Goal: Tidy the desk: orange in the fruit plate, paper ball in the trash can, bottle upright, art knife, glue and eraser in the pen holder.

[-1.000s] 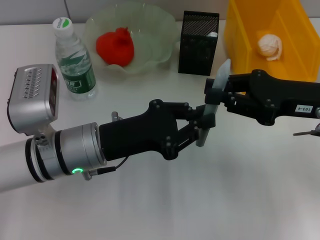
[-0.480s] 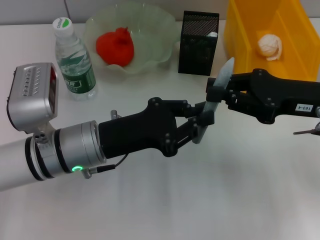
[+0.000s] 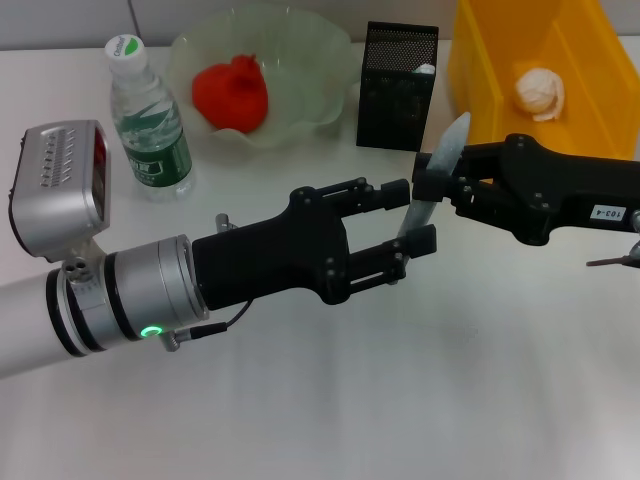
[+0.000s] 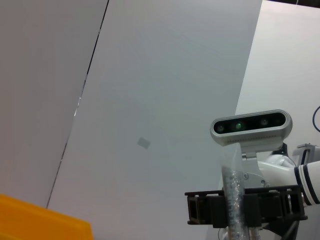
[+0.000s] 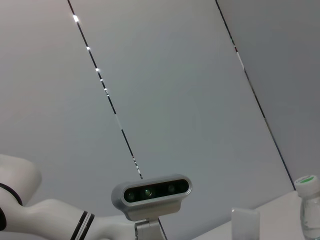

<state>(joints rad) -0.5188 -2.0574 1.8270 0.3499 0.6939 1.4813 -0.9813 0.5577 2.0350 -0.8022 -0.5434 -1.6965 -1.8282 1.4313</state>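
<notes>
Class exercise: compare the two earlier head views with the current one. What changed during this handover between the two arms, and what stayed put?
The left gripper opened and let go of the art knife, which the right gripper now holds alone, tilted. The bottle, the orange in the fruit plate, the pen holder and the paper ball stayed as they were.

The head camera is looking steeply down on the worktop (image 3: 300, 400), close above both arms, while both wrist cameras are looking about level at the wall panels, each catching the other arm's wrist camera.
</notes>
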